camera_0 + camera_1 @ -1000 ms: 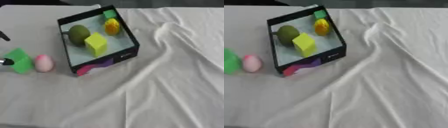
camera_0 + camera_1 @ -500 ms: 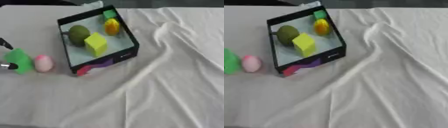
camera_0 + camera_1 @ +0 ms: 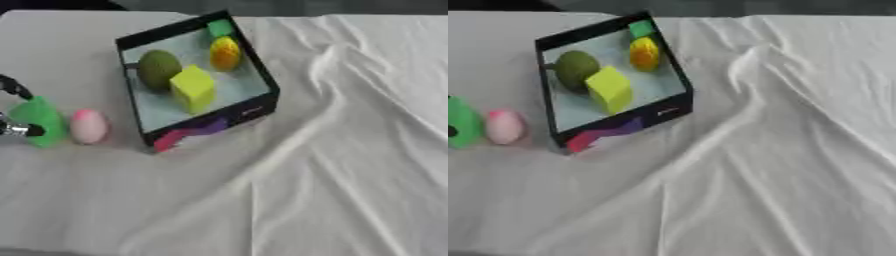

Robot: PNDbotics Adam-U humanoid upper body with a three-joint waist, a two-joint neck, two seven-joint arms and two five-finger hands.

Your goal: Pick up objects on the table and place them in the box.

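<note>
A black box [image 3: 262, 79] with a pale floor stands at the upper left on the white cloth. Inside it lie an olive round thing [image 3: 158, 68], a yellow cube [image 3: 193, 88], a yellow-orange round thing [image 3: 225, 52] and a small green block [image 3: 220, 27]. Left of the box a pink egg-shaped thing [image 3: 88, 126] rests on the cloth. Beside it stands a green object [image 3: 41, 121]. My left hand [image 3: 16, 129] shows only as fingers at the left edge, one above and one across the green object, open about it. My right hand is out of sight.
The white cloth [image 3: 332, 165] covers the whole table and is rumpled into long folds on the right and lower half. The box's near wall carries a pink and purple pattern [image 3: 188, 131]. A dark strip runs along the far edge.
The left hand's fingers have come down round the green object, which has shifted slightly. The egg and the box's contents have not moved.
</note>
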